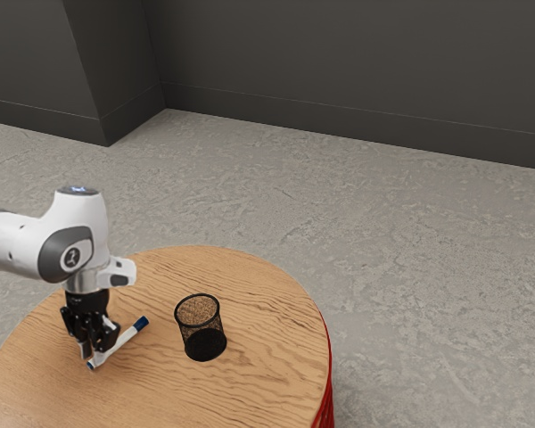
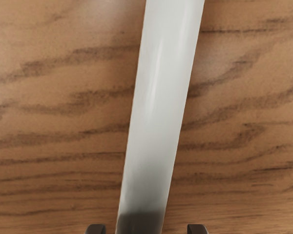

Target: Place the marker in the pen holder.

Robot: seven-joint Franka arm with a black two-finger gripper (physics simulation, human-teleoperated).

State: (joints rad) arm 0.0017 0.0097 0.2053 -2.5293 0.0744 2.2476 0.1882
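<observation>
A smooth white robot arm (image 1: 13, 239) with rounded segments. At its right end, a dark grey curved cover (image 1: 53, 259) carries a round black-and-white emblem (image 1: 72, 258). A grey cap (image 1: 78, 189) with pale blue marks tops the white housing. A small white block (image 1: 122, 271) with a dark patch juts right. Below a silvery collar (image 1: 87, 283), the black jointed gripper (image 1: 90, 354) has two slim fingers.

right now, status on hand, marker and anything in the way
Hand open, astride marker. Marker flat on table, outside holder. No obstacle seen.
</observation>
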